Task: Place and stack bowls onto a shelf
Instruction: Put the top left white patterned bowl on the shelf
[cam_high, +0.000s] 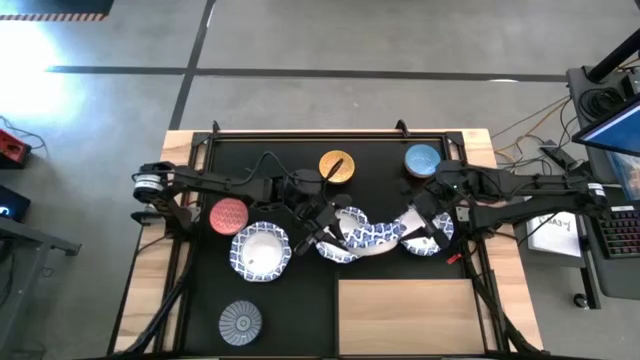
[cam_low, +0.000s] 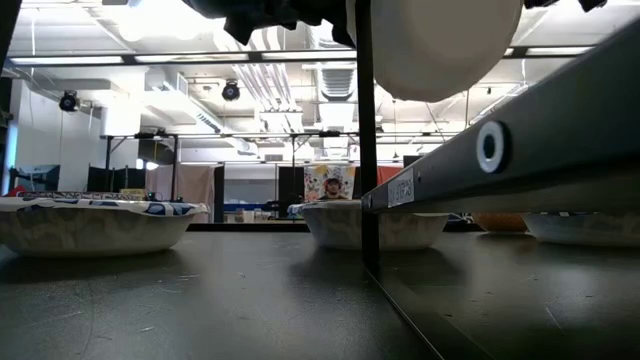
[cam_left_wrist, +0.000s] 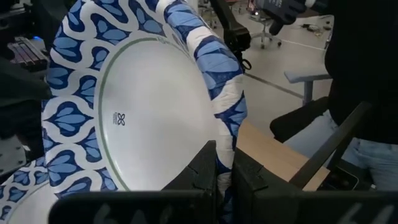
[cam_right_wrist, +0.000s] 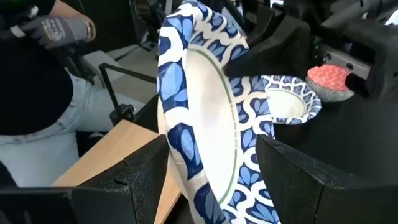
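Pinched at its rim by the closed left end effector (cam_left_wrist: 225, 180), a light, stiff bowl (cam_left_wrist: 149, 106) (probably slippery) tilts; right end effector (cam_right_wrist: 205, 180) open astride it.

Black vertical post (cam_low: 366, 140) mid-frame as landmark. Pale bowl underside (cam_low: 440, 45) hangs beside post top. Patterned bowl (cam_low: 95, 225) sits well off to one side of the post on the dark counter (cam_low: 200, 300); another bowl (cam_low: 375, 222) behind post base.
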